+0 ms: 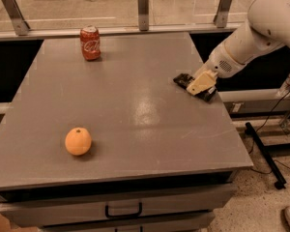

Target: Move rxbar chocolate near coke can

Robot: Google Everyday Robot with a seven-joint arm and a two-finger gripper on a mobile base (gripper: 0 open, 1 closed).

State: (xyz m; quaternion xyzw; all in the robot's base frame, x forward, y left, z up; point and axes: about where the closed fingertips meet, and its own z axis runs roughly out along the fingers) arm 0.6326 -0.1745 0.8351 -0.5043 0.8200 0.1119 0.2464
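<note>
Camera view: grey table (135, 66) w/ a drawer front (63, 211) below its near edge, black handle on it. White robot arm (261, 28) comes in from upper right and bends down toward the table's right edge.

Gripper (201, 84), cream-coloured, sits low at that right edge, approx halfway along the table's depth, directly over the rxbar chocolate (182, 79). The rxbar lies flat on the tabletop. Its dark left end pokes out from under the gripper, and another dark bit shows at the gripper's lower right. Gripper is on or just above the wrapper. The claw is together; can't tell whether it's clamped on it.

Coke can (90, 43) stands upright at the far left of the table, near the back edge, well apart from rxbar & gripper.

Orange (78, 141), round, sits front left, well apart from both can and rxbar.

Behind the table: low rail w/ metal posts (143, 7), pale floor beyond. Right of the table: a black rod (263, 153) on speckled floor.
</note>
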